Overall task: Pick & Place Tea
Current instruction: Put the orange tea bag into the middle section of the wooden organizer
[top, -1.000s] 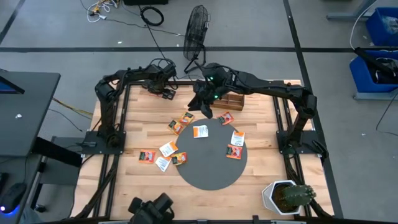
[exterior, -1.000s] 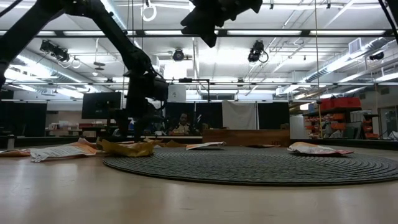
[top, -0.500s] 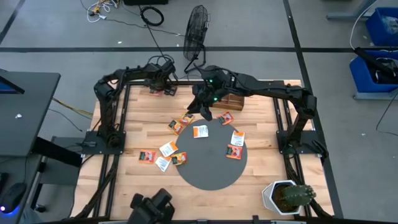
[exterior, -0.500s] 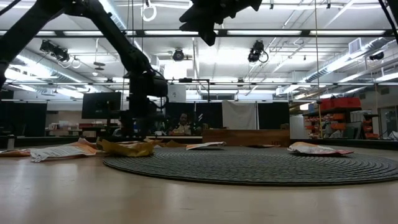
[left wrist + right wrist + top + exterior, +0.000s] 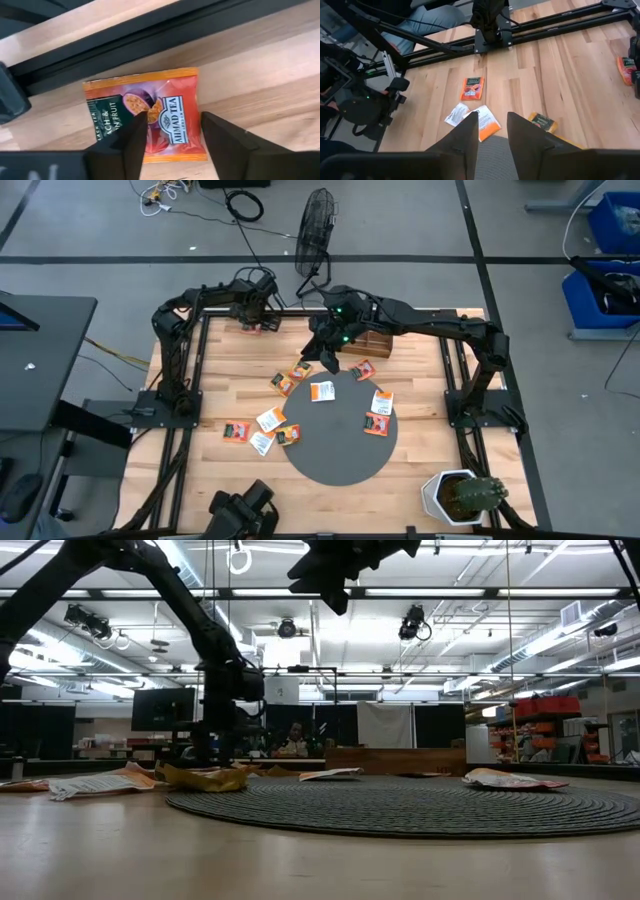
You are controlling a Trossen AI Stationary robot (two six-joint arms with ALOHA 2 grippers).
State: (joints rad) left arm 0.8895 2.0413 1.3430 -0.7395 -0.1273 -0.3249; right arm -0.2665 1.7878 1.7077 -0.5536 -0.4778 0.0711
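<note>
Straddling 1 orange tea sachet [image 5: 150,115], the left tool [image 5: 172,132] hangs directly above it at the surface's [image 5: 420,420] far left edge, fingers parted either side, gripping nothing. Right tool [image 5: 491,125]: raised mid-surface, partly open, empty; other sachets [image 5: 322,391] lie scattered below.

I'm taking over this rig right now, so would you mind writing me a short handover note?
Left gripper: open, fingers straddling an orange-red tea sachet that lies flat on the wood at the table's far left edge; not gripped yet.
Right gripper: raised above the far edge of the round grey mat, open and holding nothing.
Tea: about ten other sachets lie loose on the mat and on the wood to its left.
Wooden tray: at the far edge; contents not visible.
Left: grip this sachet, place it, then the rest.
</note>
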